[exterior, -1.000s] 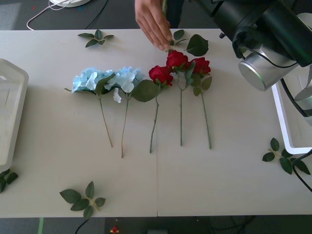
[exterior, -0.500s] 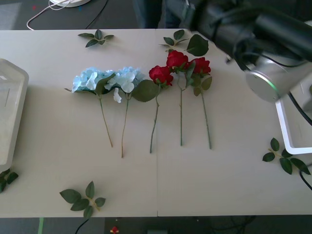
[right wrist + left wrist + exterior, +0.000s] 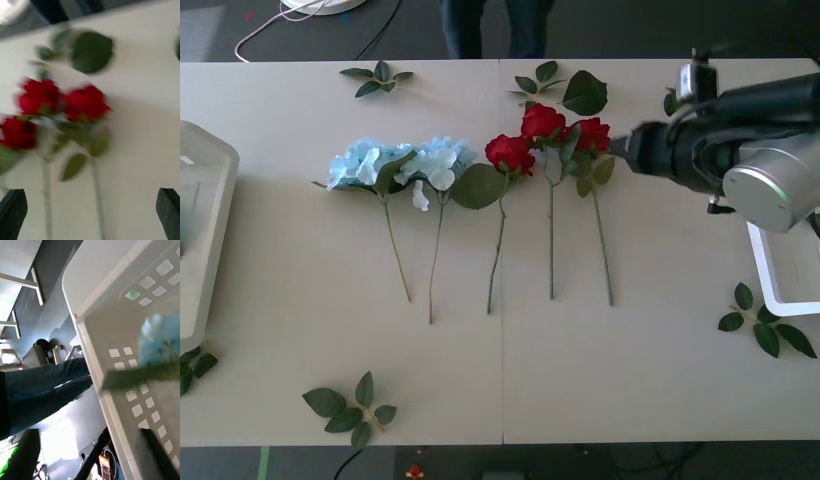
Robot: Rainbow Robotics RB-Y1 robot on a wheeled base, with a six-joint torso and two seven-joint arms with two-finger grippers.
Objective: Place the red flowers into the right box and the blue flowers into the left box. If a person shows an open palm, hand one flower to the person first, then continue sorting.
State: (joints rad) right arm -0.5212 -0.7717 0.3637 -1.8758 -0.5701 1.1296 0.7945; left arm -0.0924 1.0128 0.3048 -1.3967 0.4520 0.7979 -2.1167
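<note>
Red roses (image 3: 542,122): three blooms just ahead of right gripper (image 3: 90,210), stems trailing toward the robot (parallel).
Right gripper: fingers apart, empty, nearer arm.
Left gripper: fingers apart.

Deep red blooms on thin green stems with dark green leaves are seen on the red flowers (image 3: 550,135). Pale sky-blue petals with a broad green leaf mark the blue flowers (image 3: 398,163) to their left. White plastic is seen at the left box (image 3: 202,220) and the right box (image 3: 770,270). The table (image 3: 300,300) is plain cream. Loose leaf sprigs (image 3: 352,405) are dark green. Black fingers (image 3: 13,213) are shown on the right gripper (image 3: 92,215).
</note>
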